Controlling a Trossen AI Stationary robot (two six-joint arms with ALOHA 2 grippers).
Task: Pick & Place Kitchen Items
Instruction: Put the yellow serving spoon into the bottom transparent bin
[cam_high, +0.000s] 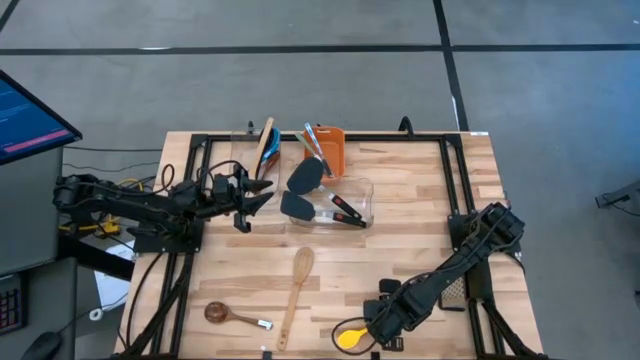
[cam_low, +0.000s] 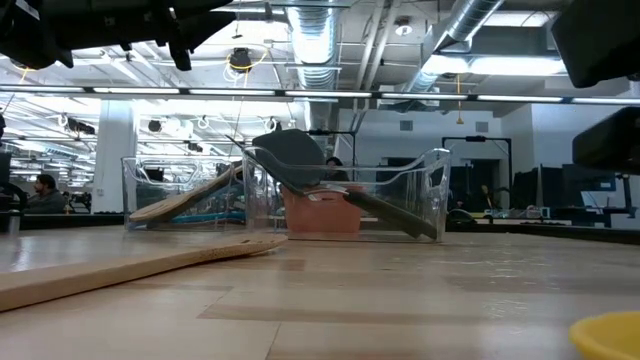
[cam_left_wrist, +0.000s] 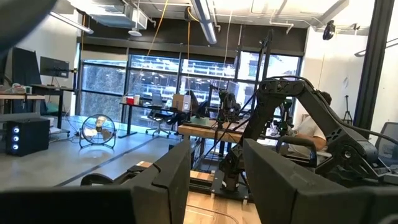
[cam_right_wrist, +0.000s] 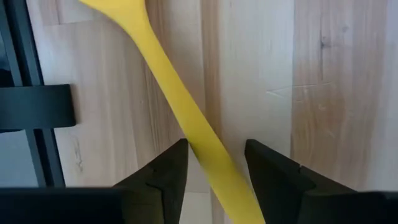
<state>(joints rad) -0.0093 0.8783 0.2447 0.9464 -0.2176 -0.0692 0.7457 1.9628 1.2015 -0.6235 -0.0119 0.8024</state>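
Right pincer (cam_right_wrist: 214, 165) points straight down, its 2 parted fingers straddling the yellow spoon (cam_right_wrist: 180, 102) handle, ungripped.

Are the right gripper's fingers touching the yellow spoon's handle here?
Cannot tell. In the right wrist view the yellow spoon runs between the right gripper fingers, clear of the right one and close by the left one, but no clear contact shows.

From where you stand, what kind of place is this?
Probably a robotics lab or open workshop: exposed ceiling ducts, desks with office chairs by big windows, and a wooden table carrying two robot arms.
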